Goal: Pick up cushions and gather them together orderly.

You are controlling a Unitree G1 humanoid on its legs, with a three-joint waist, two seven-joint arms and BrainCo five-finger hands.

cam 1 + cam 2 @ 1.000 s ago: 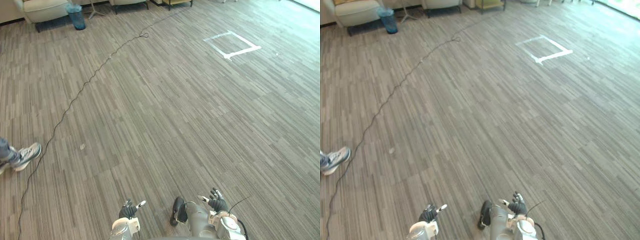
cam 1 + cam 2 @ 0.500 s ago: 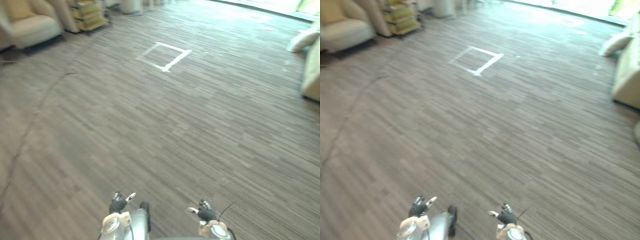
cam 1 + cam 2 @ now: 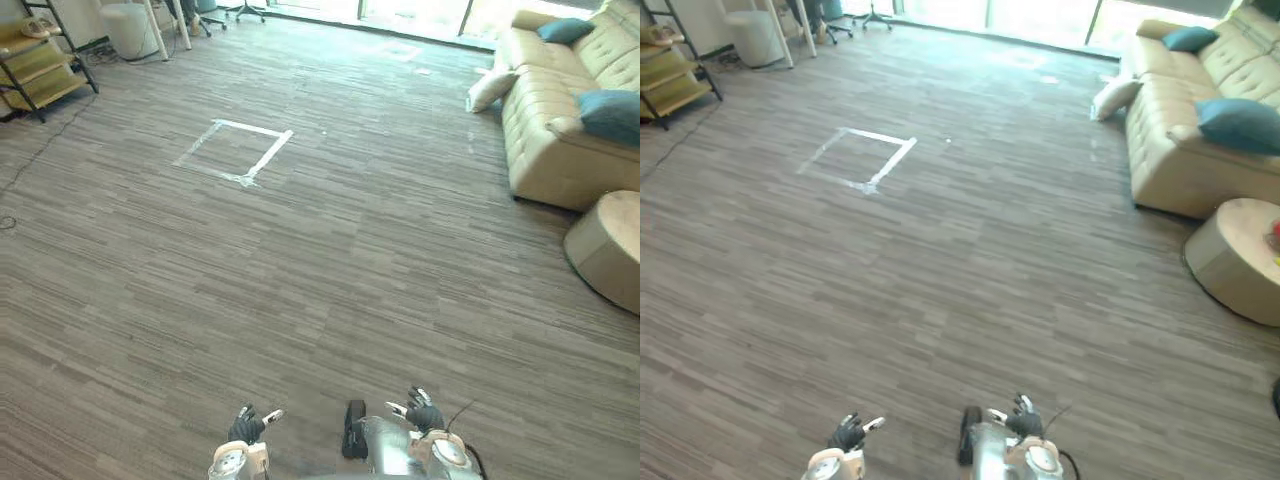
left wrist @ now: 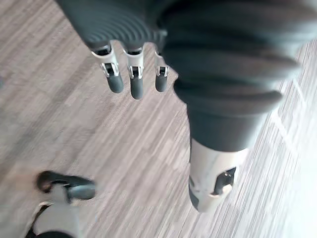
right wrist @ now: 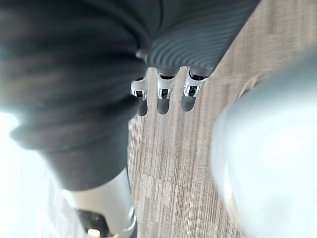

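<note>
I read both hands low in front, left hand [image 3: 244, 428] and right hand [image 3: 424, 415], with fingers straight and holding nothing. One teal cushion [image 3: 610, 113] lies on the beige sofa [image 3: 545, 150], and a second teal cushion [image 3: 565, 30] lies farther along it. A cream cushion [image 3: 490, 90] leans at the sofa's far end. A round low table stands near the sofa. A taped square [image 3: 235, 152] marks the floor [image 3: 350, 280] between.

Bright daylight comes from the windows [image 3: 410, 8] at the far end; I see pale glare on the floor [image 3: 400, 52] there, and white washout edging both wrist views.
</note>
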